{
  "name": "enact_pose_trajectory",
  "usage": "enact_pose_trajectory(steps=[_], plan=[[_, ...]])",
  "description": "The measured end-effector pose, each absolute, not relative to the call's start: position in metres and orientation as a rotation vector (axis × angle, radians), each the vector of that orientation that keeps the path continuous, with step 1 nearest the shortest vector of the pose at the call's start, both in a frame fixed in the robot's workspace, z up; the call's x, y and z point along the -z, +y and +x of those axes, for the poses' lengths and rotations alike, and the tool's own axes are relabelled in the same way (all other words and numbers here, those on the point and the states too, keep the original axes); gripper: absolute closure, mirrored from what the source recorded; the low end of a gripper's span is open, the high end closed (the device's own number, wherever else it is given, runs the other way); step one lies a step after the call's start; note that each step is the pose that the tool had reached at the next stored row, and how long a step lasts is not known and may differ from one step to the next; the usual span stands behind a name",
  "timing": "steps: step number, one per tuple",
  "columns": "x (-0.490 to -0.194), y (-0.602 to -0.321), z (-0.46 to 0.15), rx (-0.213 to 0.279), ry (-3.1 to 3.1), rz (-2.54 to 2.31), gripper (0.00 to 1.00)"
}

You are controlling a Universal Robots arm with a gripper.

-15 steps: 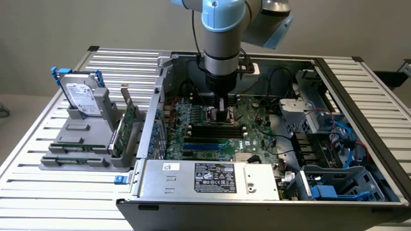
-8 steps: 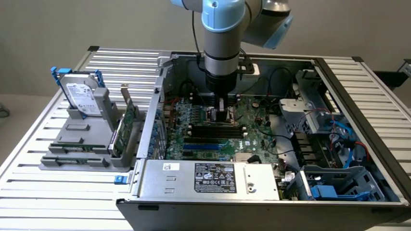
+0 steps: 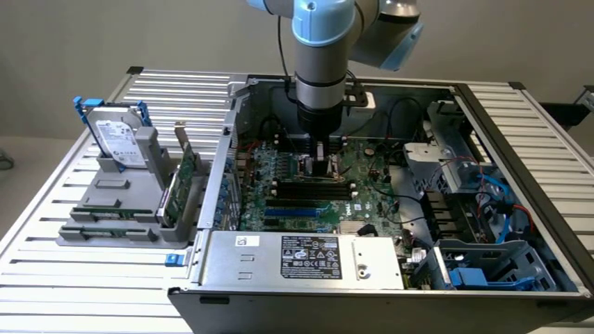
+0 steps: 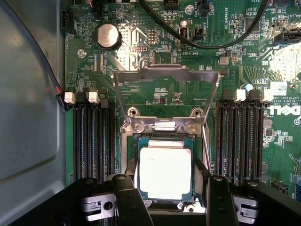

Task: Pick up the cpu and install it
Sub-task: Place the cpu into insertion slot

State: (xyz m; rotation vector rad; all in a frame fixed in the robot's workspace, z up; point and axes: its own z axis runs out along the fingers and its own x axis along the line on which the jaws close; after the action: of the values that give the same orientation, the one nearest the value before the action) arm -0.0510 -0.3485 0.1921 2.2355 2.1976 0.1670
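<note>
Jaws are spread fairly wide and closed on the cpu (image 4: 165, 169). In the wrist view, 1 dark tip sits against each of 2 opposite edges of the chip, with its silver top facing the camera. The cpu is right at the socket (image 4: 162, 126) on the motherboard (image 4: 155, 94), squared up inside the socket's metal frame. Honestly can't tell if it's fully seated or just above it.

The socket's load plate (image 4: 165, 74) is flipped open and stands clear of the chip. Black memory slots (image 4: 91, 136) run along both sides of the socket, all of them bare. There's a round coin battery (image 4: 107, 36) further out on the board, and a black cable (image 4: 211, 44) loops across near it.

In the exterior view, the arm (image 3: 320, 69) drops from the upper middle of the frame straight down into the open computer case (image 3: 519, 132), with its end over the middle of the board.

On the exterior view's left, outside the case, a grey rack (image 3: 111, 209) sits on the slatted desk (image 3: 177, 87). It holds a hard drive (image 3: 121, 142) upright and a couple of green cards (image 3: 186, 170) beside it, well apart from the arm.

A metal power supply (image 3: 307, 259) with a black label fills the lower middle of the case.
</note>
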Motion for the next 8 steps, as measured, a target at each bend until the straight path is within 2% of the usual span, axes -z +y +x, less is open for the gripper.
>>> enact_pose_trajectory(steps=[8], plan=[[-0.1926, -0.348, -0.0508, -0.162, 2.195, 2.241, 0.45]])
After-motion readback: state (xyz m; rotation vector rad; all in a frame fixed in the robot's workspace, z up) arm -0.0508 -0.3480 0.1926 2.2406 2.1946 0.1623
